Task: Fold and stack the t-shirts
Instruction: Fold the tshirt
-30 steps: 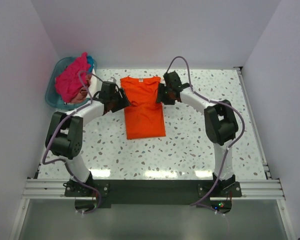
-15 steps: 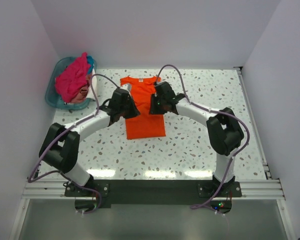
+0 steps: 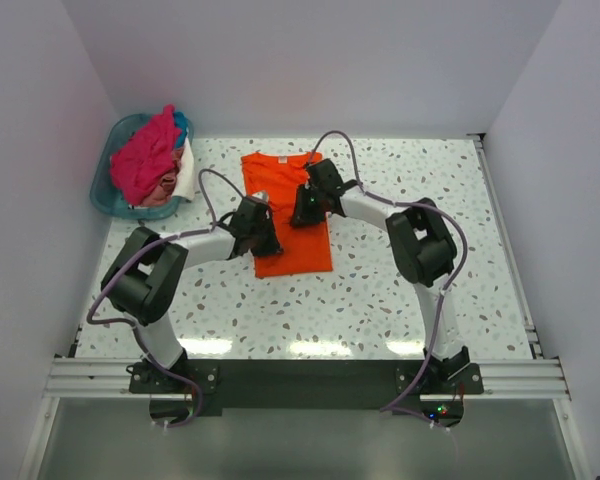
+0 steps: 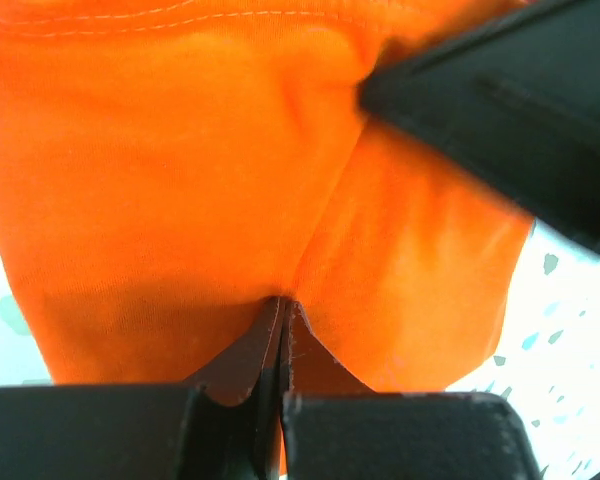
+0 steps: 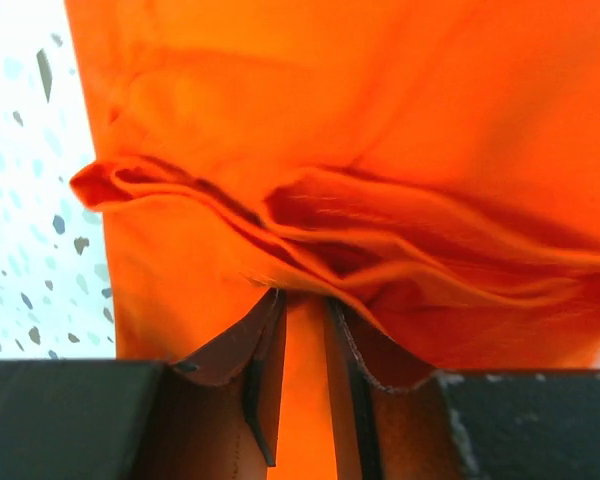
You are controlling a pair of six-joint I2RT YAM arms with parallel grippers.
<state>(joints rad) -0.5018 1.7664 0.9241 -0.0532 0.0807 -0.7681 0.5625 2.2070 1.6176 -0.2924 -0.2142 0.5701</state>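
Observation:
The orange t-shirt [image 3: 280, 180] lies on the table, folded narrow, collar to the far side. My left gripper [image 3: 264, 238] is low on the shirt's left edge. In the left wrist view it [image 4: 282, 303] is shut, and a crease of orange cloth [image 4: 180, 200] runs up from its tips. My right gripper [image 3: 302, 211] is over the shirt's right half. In its wrist view it [image 5: 305, 298] is part open on bunched orange cloth [image 5: 400, 250] that fills the narrow gap. More t-shirts, magenta-pink [image 3: 145, 160], blue [image 3: 182, 123] and white [image 3: 187, 162], are heaped at the far left.
The heap sits in a teal plastic basket [image 3: 106, 197] at the table's far left corner. White walls close in the speckled table [image 3: 400, 300] on three sides. The right gripper's black body [image 4: 500, 120] crosses the upper right of the left wrist view.
Both grippers moved from the shirt's outer sides in over the cloth. The left then closed on the orange fabric, the right only partway.

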